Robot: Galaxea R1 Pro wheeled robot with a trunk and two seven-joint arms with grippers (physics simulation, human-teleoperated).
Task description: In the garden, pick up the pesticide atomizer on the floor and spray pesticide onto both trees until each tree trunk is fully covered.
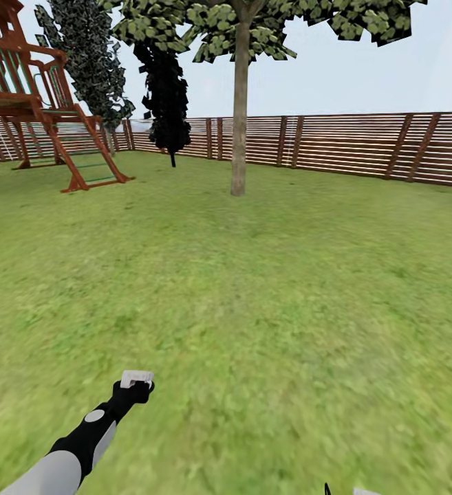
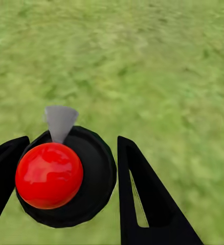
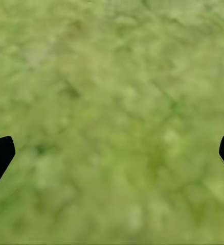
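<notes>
Here the left end effector (image 2: 66, 178) grips the pesticide atomizer (image 2: 66, 176) over the grass (image 1: 267, 309): a round black body with a glossy red ball on top and a pale grey nozzle. The right end effector (image 3: 112, 153) hangs spread wide; one tree (image 1: 239, 117) stands well ahead, near the fence (image 1: 363, 148).

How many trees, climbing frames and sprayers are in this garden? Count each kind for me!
thick-trunk tree: 1
dark thin-stemmed trees: 2
wooden climbing frame: 1
pesticide atomizer: 1
Total: 5
</notes>
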